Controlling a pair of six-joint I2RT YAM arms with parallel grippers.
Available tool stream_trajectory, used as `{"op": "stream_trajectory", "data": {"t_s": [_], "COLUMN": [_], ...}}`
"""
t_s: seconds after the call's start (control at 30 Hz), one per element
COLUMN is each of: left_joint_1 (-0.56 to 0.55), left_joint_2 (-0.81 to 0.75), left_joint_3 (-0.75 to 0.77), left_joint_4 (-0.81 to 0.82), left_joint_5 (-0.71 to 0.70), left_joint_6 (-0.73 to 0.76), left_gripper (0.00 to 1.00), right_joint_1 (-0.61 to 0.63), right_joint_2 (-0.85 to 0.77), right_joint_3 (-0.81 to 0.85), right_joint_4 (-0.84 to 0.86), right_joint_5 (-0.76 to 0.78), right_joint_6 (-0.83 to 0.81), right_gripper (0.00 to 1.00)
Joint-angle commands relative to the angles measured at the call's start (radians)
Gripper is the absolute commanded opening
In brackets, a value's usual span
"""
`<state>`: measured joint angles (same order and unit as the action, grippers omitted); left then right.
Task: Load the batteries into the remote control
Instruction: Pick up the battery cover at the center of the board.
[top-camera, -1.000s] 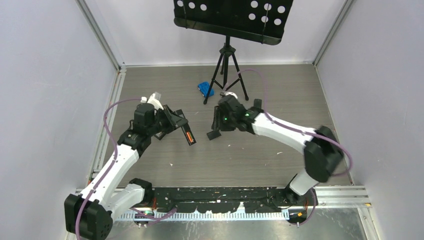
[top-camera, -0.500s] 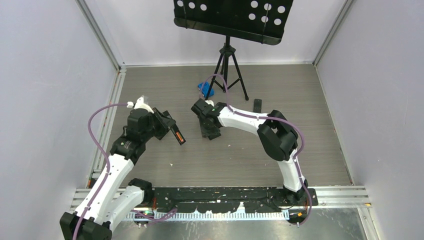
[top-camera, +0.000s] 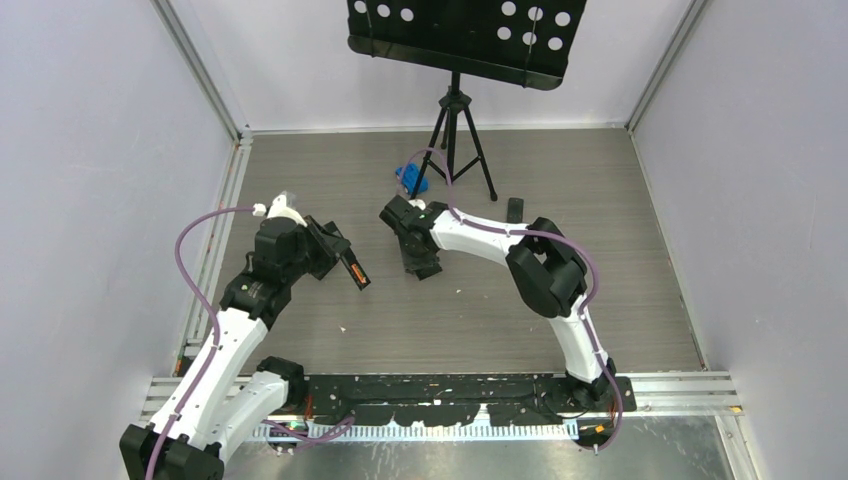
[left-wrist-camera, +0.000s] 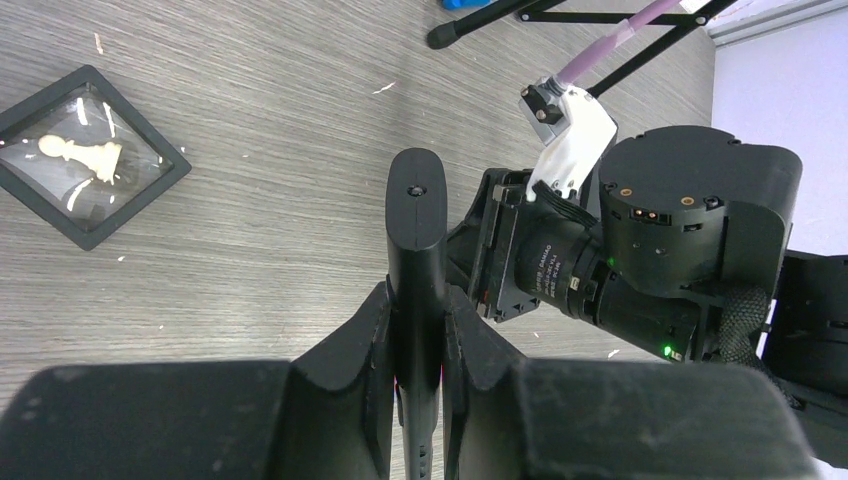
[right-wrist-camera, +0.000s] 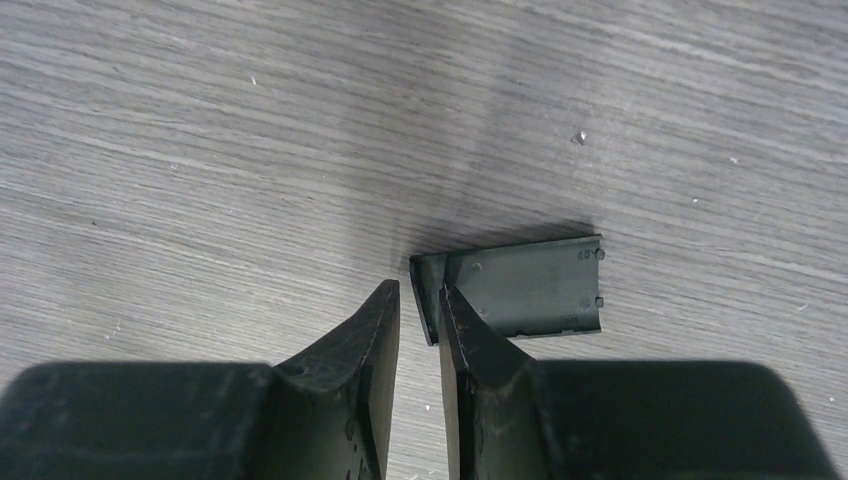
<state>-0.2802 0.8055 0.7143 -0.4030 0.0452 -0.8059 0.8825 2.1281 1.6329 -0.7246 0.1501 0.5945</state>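
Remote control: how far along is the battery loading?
Done: an orange battery shows in the open compartment of the remote control, clamped in the left gripper. In hand: the right gripper has its jaws narrowly apart at one end of the battery cover. Left: fitting that cover; other batteries aren't visible.

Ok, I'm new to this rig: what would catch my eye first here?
The left gripper holds the slim black remote clamped above the table. The right gripper is down at a small black cover plate on the table, jaws narrow about its edge. A black music stand rises at the far side.
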Motion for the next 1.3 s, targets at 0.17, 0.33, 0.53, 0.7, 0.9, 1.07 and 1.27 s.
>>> {"op": "stream_trajectory", "data": {"t_s": [0.17, 0.33, 0.53, 0.7, 0.9, 1.07, 1.27], "left_joint_1": [0.007, 0.007, 0.007, 0.007, 0.007, 0.007, 0.007], "left_joint_2": [-0.015, -0.017, -0.024, -0.026, -0.029, -0.039, -0.031], "left_joint_3": [0.017, 0.02, 0.027, 0.035, 0.046, 0.042, 0.033], "left_joint_4": [0.013, 0.009, 0.006, 0.003, 0.006, 0.031, 0.093], "left_joint_5": [-0.003, 0.001, -0.001, 0.001, 0.012, 0.038, 0.08], "left_joint_6": [0.002, 0.004, 0.004, 0.004, -0.001, -0.023, -0.064], "left_gripper": [0.0, 0.0, 0.0, 0.0, 0.0, 0.0, 0.0], "right_joint_1": [0.003, 0.003, 0.003, 0.003, 0.003, 0.003, 0.0], "right_joint_2": [0.026, 0.032, 0.044, 0.037, -0.069, -0.263, -0.469], "right_joint_3": [0.078, 0.09, 0.112, 0.119, 0.055, -0.077, -0.202], "right_joint_4": [-0.038, -0.052, -0.087, -0.097, -0.023, 0.131, 0.261], "right_joint_5": [0.014, 0.009, 0.0, 0.003, 0.02, 0.017, 0.01], "right_joint_6": [-0.019, -0.019, -0.023, -0.023, 0.008, 0.075, 0.166], "right_gripper": [0.13, 0.14, 0.23, 0.01, 0.0, 0.0, 0.0]}}
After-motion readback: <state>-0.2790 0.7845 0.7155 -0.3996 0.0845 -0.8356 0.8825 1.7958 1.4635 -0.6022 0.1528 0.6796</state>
